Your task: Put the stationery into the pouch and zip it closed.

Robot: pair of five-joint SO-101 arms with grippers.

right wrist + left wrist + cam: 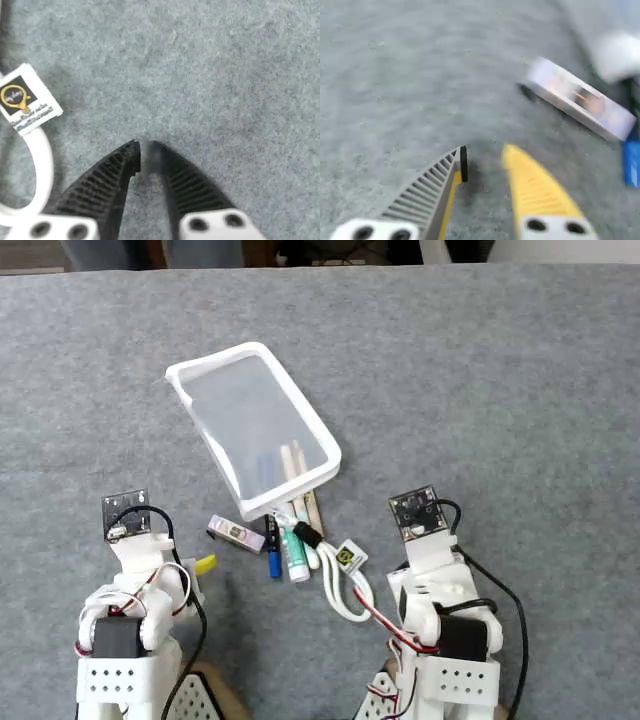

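The pouch (232,400) is being shown lying flat and slantwise on the grey felt table (500,390), its white rim all round and its mouth turned toward the two arms. Through its translucent wall, a few pens (288,465) are being made out near that mouth. Whether they are fully inside cannot be told.

Just outside the mouth, the rest of the stationery is being left in a small heap: a blue pen (273,558), a teal-and-white tube (296,558) touching it, a black clip (307,533), and a white cord (345,598) with a square tag (349,558). A lilac box (236,533) is lying just beside the blue pen, on the left arm's side.

The left gripper (485,159) is being held low over bare felt with its fingers spread and nothing between them; the lilac box (580,97) and the blue pen (631,162) are lying near, not touched.

The right gripper (145,149) is being held above the felt with its black fingers drawn almost together, nothing being clasped. The tag (27,99) and the cord (35,165) are lying just beside it, apart from the fingers.
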